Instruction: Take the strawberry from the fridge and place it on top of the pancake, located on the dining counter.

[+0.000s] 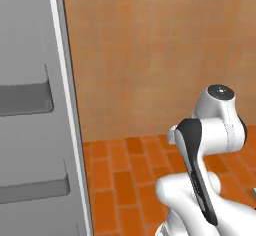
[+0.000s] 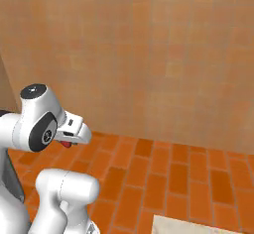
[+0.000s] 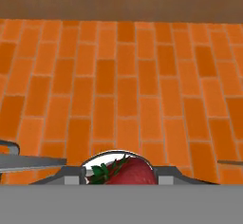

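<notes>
The strawberry, red with green leaves, sits at the bottom of the hand view between the fingers of my gripper, which is shut on it. In the right base view a small red bit of the strawberry peeks out under the white hand, where the gripper hangs above the tiled floor. The fridge shows as a grey panel with two recessed shelves along the left of the left base view. The pancake is out of view. A beige marble corner, perhaps the dining counter, pokes in at the bottom edge.
Orange brick floor tiles lie below the hand. A tan tiled wall stands ahead. My own arm folds up in the lower right of the left base view.
</notes>
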Available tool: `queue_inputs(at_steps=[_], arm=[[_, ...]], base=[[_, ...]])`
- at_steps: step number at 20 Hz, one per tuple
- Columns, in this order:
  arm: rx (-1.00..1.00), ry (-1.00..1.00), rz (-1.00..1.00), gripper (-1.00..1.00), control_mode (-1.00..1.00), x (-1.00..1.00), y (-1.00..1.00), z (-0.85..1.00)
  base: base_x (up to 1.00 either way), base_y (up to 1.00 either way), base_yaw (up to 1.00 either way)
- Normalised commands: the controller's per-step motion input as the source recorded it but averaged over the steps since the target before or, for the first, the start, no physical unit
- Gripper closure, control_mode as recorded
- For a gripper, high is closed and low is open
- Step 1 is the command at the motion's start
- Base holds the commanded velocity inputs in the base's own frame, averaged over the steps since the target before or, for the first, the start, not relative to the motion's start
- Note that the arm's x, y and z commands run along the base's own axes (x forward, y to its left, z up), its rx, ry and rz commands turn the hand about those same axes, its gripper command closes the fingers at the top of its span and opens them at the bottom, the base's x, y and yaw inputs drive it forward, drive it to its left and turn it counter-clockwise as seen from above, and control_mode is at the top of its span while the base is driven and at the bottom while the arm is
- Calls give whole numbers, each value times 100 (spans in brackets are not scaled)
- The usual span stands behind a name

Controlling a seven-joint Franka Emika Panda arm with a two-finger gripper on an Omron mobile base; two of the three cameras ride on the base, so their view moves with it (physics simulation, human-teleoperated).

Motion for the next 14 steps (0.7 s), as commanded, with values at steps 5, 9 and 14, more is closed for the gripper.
queue_inputs(at_steps=[5,9,14], arm=[[0,0,0,100,100,0,0,0],[0,0,0,100,100,0,0,0],[0,0,0,100,100,0,0,0]], base=[[42,-54,-54],[87,6,-3],[100,9,0]])
